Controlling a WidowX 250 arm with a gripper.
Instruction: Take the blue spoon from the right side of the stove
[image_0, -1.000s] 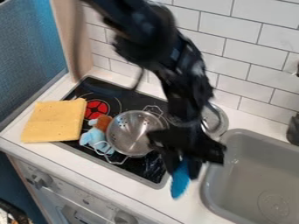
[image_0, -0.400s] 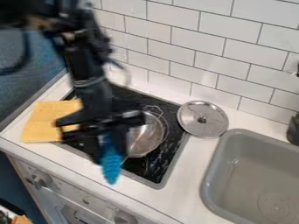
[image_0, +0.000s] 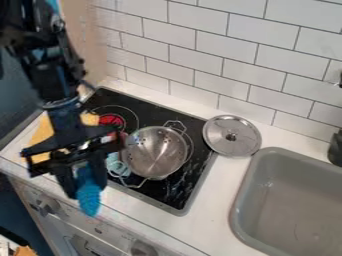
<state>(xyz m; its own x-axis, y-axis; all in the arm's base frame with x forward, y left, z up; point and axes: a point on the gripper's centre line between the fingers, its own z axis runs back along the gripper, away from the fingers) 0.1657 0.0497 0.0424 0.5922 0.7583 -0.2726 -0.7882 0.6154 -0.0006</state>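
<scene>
My gripper (image_0: 83, 184) hangs at the lower left, over the counter's front edge and left of the pot. It is shut on the blue spoon (image_0: 89, 199), whose ridged blue part points down from between the fingers. The black stove top (image_0: 172, 192) lies behind and to the right, and its right side holds no spoon.
A steel colander pot (image_0: 155, 152) stands on the stove, with a light blue toy (image_0: 115, 165) at its left, partly behind the gripper. The arm partly covers a yellow cloth (image_0: 41, 134). A round lid (image_0: 232, 136) lies beside the grey sink (image_0: 242, 200).
The gripper has swung from the stove's right side across to the left, carrying the blue spoon. The lid and pot have come into full view; the arm now covers part of the cloth.
</scene>
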